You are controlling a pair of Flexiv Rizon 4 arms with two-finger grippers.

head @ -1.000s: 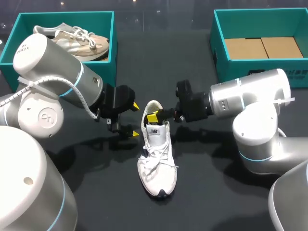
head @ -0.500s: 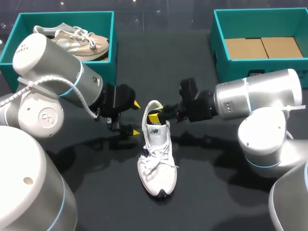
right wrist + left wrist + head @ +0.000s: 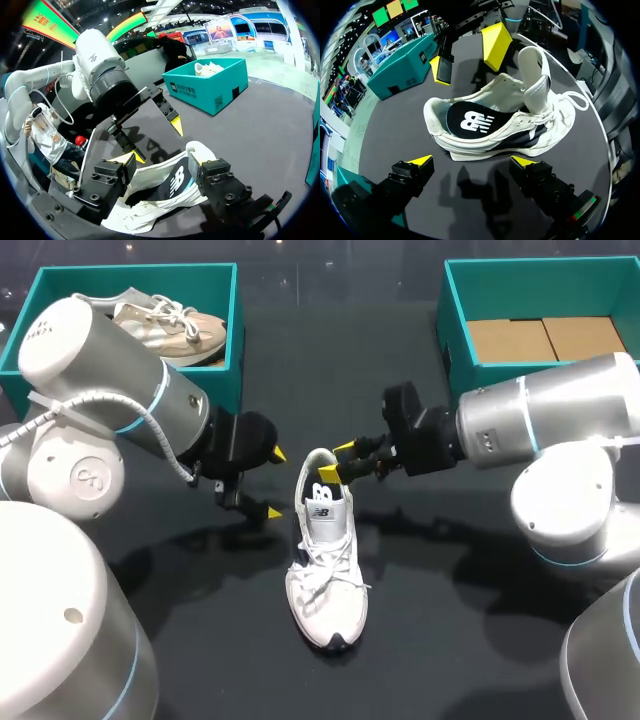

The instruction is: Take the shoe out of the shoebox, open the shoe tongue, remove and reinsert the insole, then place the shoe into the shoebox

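Overhead, the white sneaker sits on the table between left gripper and right gripper, both spread open by its heel; left wrist view shows the black insole, probably thin and floppy, so I'd pinch its heel edge; right wrist view has the sneaker right underneath.

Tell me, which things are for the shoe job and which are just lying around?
For the job: white shoe, dark insole, tongue, empty teal box, probably its shoebox, left tool, right tool.
Just lying about: beige shoe, second teal box holding it.
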